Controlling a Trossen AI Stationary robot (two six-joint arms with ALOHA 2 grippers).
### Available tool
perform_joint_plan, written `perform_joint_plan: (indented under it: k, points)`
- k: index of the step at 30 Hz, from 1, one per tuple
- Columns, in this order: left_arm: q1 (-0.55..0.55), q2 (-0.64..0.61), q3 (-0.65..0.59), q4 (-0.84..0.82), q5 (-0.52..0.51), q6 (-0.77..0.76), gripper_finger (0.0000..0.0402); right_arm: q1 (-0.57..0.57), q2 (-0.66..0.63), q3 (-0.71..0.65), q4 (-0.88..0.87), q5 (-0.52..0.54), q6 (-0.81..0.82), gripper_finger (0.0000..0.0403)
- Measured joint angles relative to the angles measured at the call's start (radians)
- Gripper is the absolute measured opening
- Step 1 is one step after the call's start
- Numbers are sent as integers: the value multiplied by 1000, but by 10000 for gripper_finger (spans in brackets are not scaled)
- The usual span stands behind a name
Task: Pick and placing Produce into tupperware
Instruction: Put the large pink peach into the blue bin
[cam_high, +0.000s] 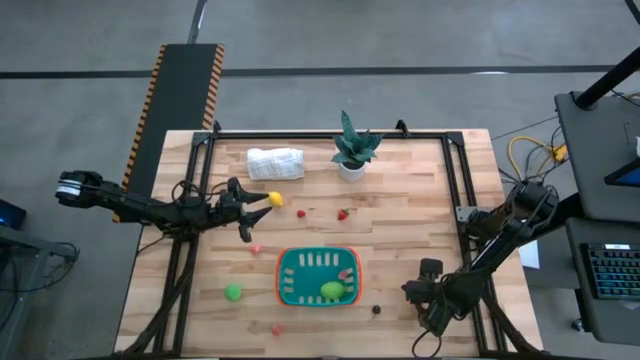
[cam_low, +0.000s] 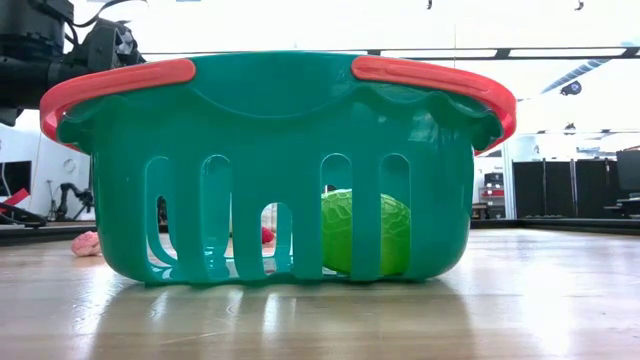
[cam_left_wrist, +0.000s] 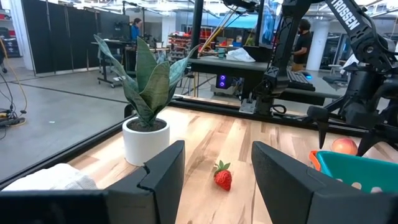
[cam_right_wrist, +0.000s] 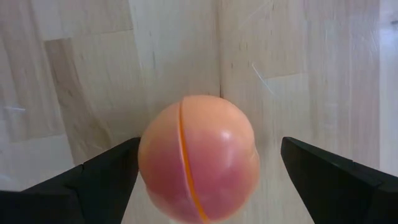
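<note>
Wooden table (cam_high: 400, 230): teal tupperware (cam_high: 317, 277) holding green produce (cam_high: 332, 291). Right gripper (cam_right_wrist: 208, 180) open, straddling orange-pink peach (cam_right_wrist: 198, 166). Left gripper (cam_left_wrist: 217, 177) part-open, empty, facing strawberry (cam_left_wrist: 222, 177).

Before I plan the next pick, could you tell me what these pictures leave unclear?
High view: the right gripper covers the peach; only the wrist views show it.
High view: the dark piece is too small to name.
High view: whether the left gripper touches the yellow piece is unclear.
Low view: the tupperware blocks nearly everything behind it.
</note>
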Motion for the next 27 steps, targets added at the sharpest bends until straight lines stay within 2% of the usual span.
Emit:
perform_joint_plan:
  k: [20,27]
  points:
    - [0,0,0,0,0,0,173,0,1,-1,7,1,-1,378]
    - [0,0,0,0,0,0,173,0,2,-1,15,0,-8,342]
